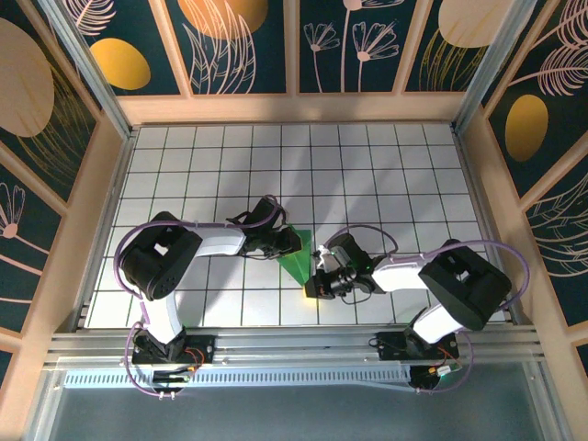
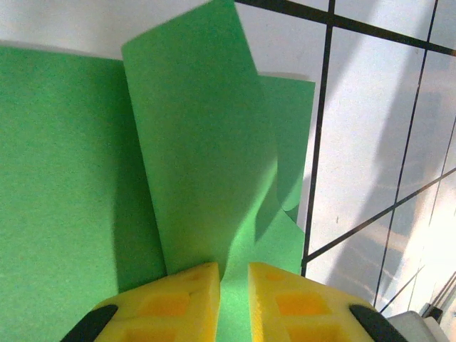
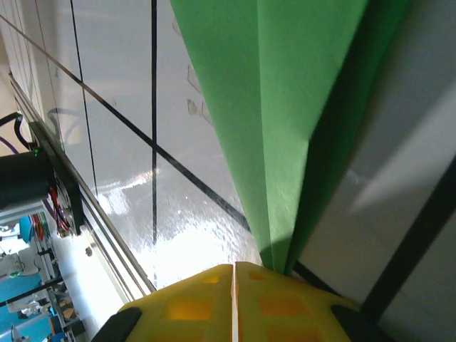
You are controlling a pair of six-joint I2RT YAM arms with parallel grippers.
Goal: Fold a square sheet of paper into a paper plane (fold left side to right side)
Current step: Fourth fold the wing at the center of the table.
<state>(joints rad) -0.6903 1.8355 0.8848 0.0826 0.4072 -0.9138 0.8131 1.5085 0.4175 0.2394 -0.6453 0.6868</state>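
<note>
The left gripper point(image 2: 234, 281) has its yellow fingers drawn close at a raised flap point(image 2: 203, 142) of the green sheet of paper point(image 1: 296, 259). The pads stand apart with an open slot between them, so this is not a pinch. From there the flap stands up off the rest of the sheet and curls slightly, while a flat green layer lies beneath it on the white gridded table point(image 1: 367, 175).

The right gripper point(image 3: 234, 274) has its fingers nearly together, with a thin gap showing along the seam. The narrow end of the paper tapers down to those fingertips and meets them just to one side of the seam. I cannot tell whether the tip is nipped between the pads or only pinned under them.

In the overhead view the paper sits between the two grippers, in the near half of the table and roughly midway across. It shows as a small green wedge, not a flat square.

As for progress, the sheet already carries layered creases and comes to a point at the right gripper's end, so the early folds look done. The fold in hand looks half made — the flap is lifted but not laid over and pressed. Carrying it across from left to right and flattening the crease appears to be what remains, plus any later folds, before this reads as a finished dart.
</note>
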